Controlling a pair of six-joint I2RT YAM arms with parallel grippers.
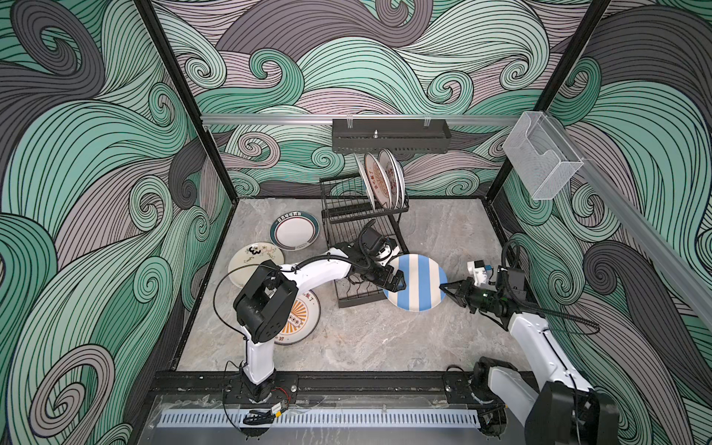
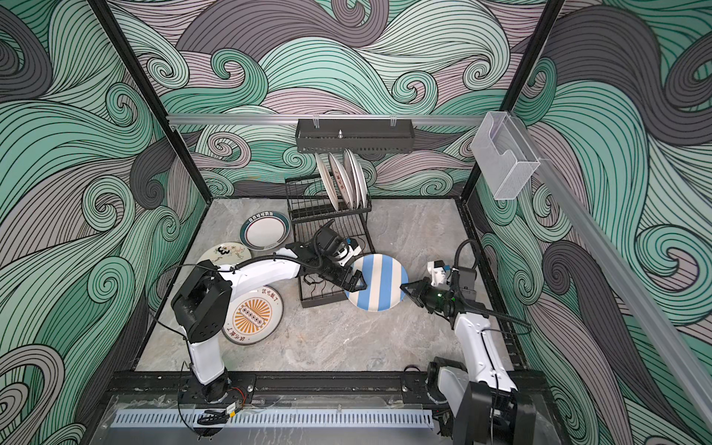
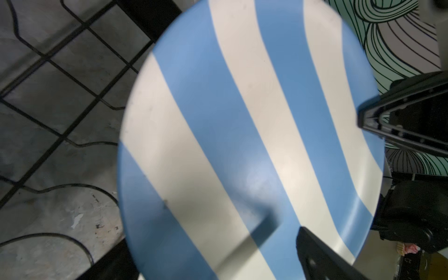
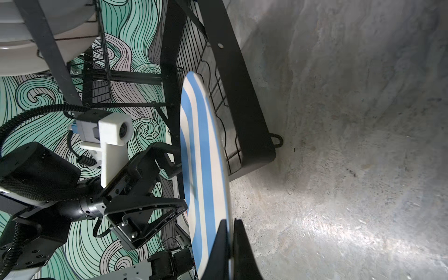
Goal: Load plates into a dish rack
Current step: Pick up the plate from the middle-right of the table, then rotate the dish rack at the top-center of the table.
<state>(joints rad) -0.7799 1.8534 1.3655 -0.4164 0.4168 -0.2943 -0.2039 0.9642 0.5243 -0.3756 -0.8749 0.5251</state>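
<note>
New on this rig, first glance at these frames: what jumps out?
A blue-and-cream striped plate is held mid-scene at the front of the dish rack, its rim pinched by the right gripper, with the left gripper open at the opposite rim. Behind, a row of plates stands on edge in the rack's upper tier. On the robot's left, a teal-rimmed plate, a whitish plate and an orange-sunburst plate lie flat on the table.
</note>
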